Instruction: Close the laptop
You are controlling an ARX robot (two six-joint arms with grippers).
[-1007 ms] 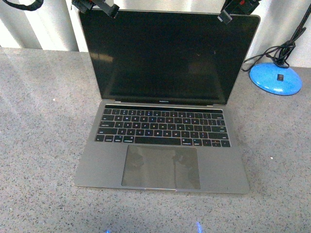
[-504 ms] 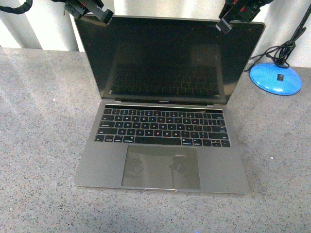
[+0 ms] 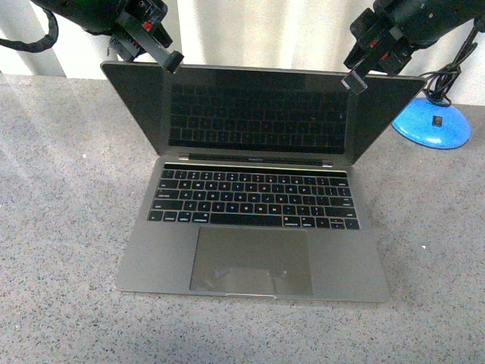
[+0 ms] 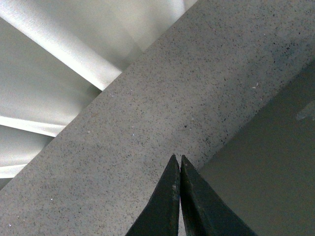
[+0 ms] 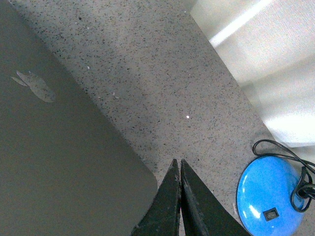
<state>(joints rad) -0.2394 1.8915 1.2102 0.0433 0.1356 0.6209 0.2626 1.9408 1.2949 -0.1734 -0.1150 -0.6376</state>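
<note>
The grey laptop [image 3: 254, 250] sits open on the speckled counter, its black screen [image 3: 258, 114] tilted forward so it mirrors the keyboard. My left gripper [image 3: 171, 63] is shut and rests on the lid's top edge near its left corner. My right gripper [image 3: 355, 80] is shut and presses the top edge near the right corner. In the left wrist view the shut left gripper [image 4: 177, 158] hangs over the counter beside the lid's grey back [image 4: 266, 167]. In the right wrist view the shut right gripper [image 5: 177, 162] sits just past the lid's rounded corner, and the lid [image 5: 54, 162] shows its apple logo [image 5: 33, 86].
A blue round lamp base [image 3: 430, 122] with a black cord stands right of the laptop, also in the right wrist view as the lamp base [image 5: 270, 196]. A pale wall [image 3: 258, 34] rises behind the counter [image 3: 61, 227].
The lid has swung down and forward over the past second, and both shut grippers have come down and forward with its top edge.
</note>
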